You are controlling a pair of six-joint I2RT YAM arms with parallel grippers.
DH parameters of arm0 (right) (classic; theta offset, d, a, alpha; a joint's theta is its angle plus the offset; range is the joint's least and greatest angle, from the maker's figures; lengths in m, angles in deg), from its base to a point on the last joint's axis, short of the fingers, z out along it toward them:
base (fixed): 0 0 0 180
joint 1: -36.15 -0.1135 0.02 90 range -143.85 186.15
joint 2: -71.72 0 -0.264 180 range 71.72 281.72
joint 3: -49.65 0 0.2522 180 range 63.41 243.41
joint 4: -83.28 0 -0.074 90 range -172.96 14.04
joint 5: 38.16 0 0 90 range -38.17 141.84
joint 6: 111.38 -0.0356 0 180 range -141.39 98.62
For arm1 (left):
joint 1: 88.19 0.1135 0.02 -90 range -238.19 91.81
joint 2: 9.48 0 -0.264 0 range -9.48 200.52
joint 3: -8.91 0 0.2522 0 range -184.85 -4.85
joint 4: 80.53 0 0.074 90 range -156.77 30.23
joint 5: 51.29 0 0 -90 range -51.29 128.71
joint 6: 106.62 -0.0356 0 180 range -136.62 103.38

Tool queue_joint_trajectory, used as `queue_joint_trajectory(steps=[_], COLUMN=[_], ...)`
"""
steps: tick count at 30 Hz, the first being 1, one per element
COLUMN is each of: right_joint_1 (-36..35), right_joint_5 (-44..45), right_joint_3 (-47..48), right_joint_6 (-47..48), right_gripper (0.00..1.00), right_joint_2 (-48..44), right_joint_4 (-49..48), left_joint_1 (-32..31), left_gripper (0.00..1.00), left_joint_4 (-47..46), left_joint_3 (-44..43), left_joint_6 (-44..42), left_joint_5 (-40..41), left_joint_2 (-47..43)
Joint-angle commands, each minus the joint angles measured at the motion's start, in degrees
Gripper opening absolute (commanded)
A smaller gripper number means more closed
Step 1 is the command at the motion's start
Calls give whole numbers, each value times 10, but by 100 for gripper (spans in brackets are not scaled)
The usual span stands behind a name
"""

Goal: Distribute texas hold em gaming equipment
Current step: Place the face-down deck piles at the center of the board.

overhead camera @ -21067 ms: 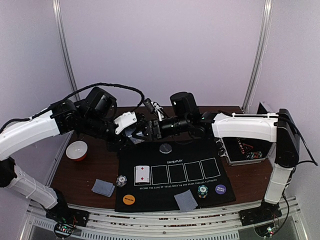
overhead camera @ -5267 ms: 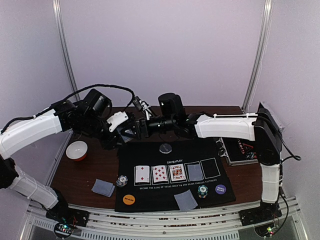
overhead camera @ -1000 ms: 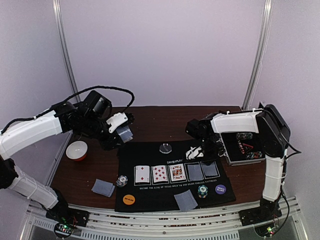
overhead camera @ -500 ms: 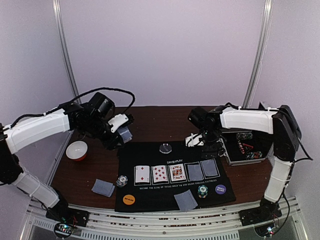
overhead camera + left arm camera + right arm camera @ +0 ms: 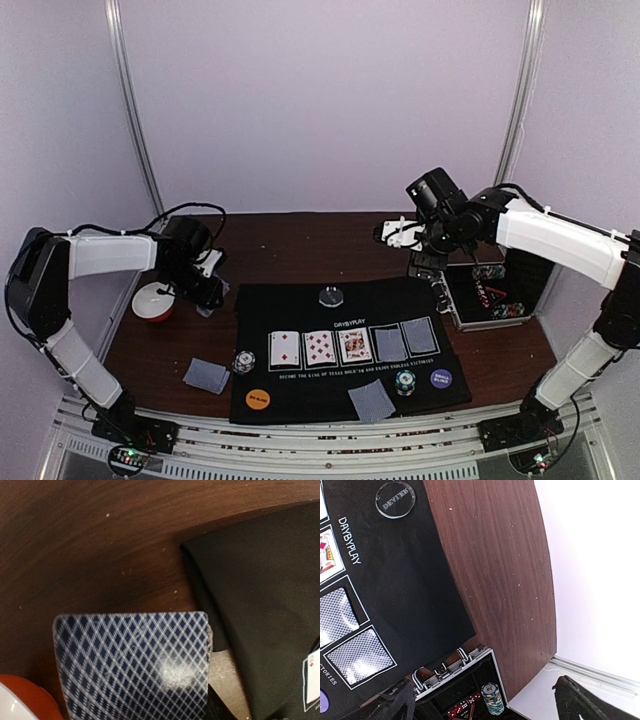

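Note:
My left gripper [image 5: 207, 291] is shut on a blue-checked deck of cards [image 5: 132, 665], held low over the table between the red bowl and the mat's left edge. My right gripper [image 5: 394, 232] is open and empty, raised above the table's far right; in the right wrist view its dark fingers [image 5: 395, 702] stand wide apart. On the mat lie three face-up cards [image 5: 319, 346] and two face-down cards [image 5: 405, 339]. The clear dealer disc [image 5: 331, 296], orange disc [image 5: 258, 398], purple disc [image 5: 440, 379] and two chip stacks [image 5: 241, 361] also sit there.
The black mat [image 5: 300, 400] covers the table's middle. Face-down card pairs lie at the front left [image 5: 206, 375] and front middle [image 5: 371, 401]. A red bowl [image 5: 153, 300] stands at the left. The open silver case [image 5: 490, 295] with chips [image 5: 491, 697] is at the right.
My left gripper has drawn back left and down toward the bowl with the deck. My right gripper has lifted up and back, away from the mat's right end.

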Motion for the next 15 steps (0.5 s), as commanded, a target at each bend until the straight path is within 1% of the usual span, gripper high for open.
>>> queue_joint_trajectory(steps=[1, 7, 15], right_joint_1=[-16, -28, -40], right_joint_5=[3, 2, 8], right_joint_3=[-23, -30, -26], right_joint_6=[-11, -10, -5], right_gripper=[100, 100, 100], right_joint_2=[-36, -54, -55], right_joint_4=[-2, -3, 3], left_joint_1=[10, 10, 10], left_gripper=[42, 49, 68], left_joint_4=[-75, -96, -99], left_joint_3=[15, 25, 32], left_joint_6=[52, 72, 76], left_joint_5=[17, 25, 44], left_joint_2=[33, 80, 94])
